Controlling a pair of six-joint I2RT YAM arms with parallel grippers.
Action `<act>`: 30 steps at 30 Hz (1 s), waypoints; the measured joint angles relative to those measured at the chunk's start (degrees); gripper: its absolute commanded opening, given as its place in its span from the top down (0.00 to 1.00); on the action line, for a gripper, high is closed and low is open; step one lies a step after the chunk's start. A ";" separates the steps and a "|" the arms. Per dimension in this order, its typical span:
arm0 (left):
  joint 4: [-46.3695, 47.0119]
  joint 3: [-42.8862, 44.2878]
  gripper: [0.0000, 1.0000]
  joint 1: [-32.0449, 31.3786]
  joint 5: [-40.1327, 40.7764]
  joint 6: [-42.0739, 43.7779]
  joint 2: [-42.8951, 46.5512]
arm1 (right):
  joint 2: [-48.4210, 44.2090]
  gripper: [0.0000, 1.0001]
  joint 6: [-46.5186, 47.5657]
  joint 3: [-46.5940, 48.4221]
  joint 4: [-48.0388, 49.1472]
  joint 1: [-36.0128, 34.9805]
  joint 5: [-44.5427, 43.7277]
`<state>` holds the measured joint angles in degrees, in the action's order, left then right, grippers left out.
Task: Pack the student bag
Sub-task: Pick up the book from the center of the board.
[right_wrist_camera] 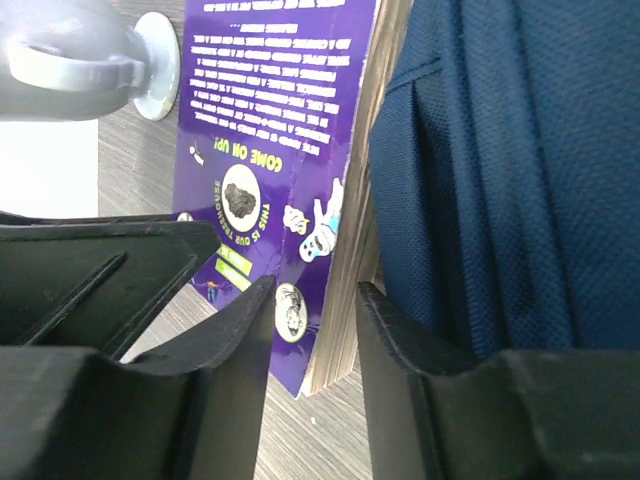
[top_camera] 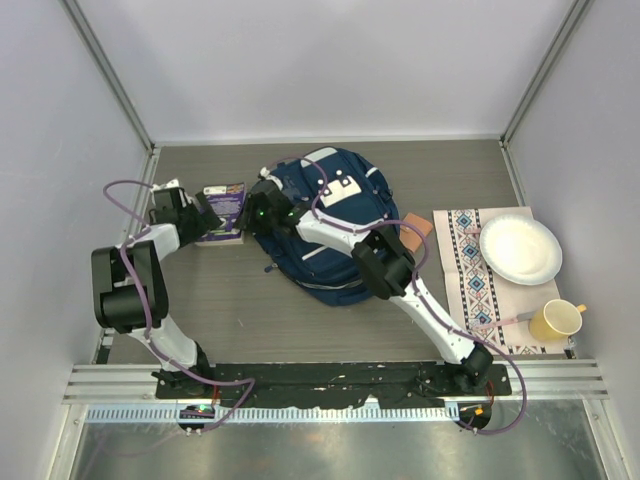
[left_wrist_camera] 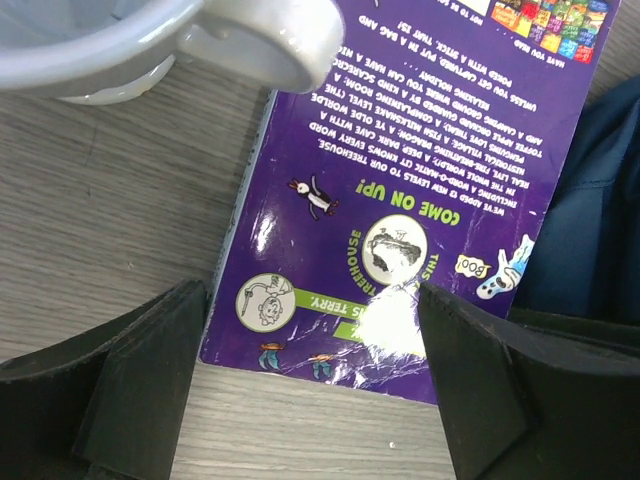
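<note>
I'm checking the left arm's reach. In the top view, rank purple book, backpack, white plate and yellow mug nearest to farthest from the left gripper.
1. Purple book, right at the left gripper.
2. Backpack, just right of the book.
3. White plate, far right, on the mat.
4. Yellow mug, far right corner, near edge.

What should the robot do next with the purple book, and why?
Probably squeeze the right gripper shut on the book. Its fingers sit either side of the book's page edge, not yet tight, and the book lies on the table beside the backpack, not inside. The left gripper is open above the cover.
</note>
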<state>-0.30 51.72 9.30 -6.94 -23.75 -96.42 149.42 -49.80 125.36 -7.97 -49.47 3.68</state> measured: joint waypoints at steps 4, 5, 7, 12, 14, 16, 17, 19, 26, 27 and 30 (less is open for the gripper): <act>-1.07 -0.02 0.23 0.83 -2.14 -0.48 0.00 | 0.09 0.73 0.46 0.00 -0.72 0.07 0.68; -1.11 -0.13 0.25 0.98 -2.40 -0.70 0.00 | 0.09 0.76 0.87 -0.09 -0.87 0.09 0.70; -0.92 -0.57 0.29 1.29 -2.84 -1.22 0.07 | 0.07 0.83 1.16 -0.98 -0.35 0.26 0.90; -1.33 -4.55 0.35 1.70 -3.96 -3.26 3.23 | -3.58 0.90 1.92 -7.67 3.32 0.59 1.44; -3.19 -6.34 0.35 1.62 -4.55 -4.55 5.40 | -5.49 0.90 2.54 -11.13 4.63 0.57 1.79; -4.94 -7.96 0.35 1.36 -4.83 -5.62 7.61 | -7.63 0.90 3.19 -14.73 5.60 0.46 2.62; -6.29 -8.85 0.35 1.07 -4.83 -6.08 9.05 | -8.76 0.90 3.48 -16.59 6.08 0.35 3.06; -9.60 -10.97 0.33 0.22 -4.50 -6.78 12.79 | -10.80 0.91 4.13 -19.91 6.64 0.09 3.91; -19.50 -18.69 0.19 -3.69 -3.39 -10.73 30.69 | -19.52 0.81 5.53 -33.88 8.57 -1.42 7.39; -20.76 -19.89 0.14 -3.91 -3.30 -11.72 34.21 | -21.24 0.77 5.51 -36.61 8.72 -1.86 8.22; -23.19 -22.16 0.09 -4.35 -2.27 -13.55 42.97 | -24.61 0.61 5.77 -41.51 8.94 -3.34 10.27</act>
<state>-23.49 29.56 4.95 -9.21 -37.30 -53.45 124.81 -44.03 83.85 0.97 -52.82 13.96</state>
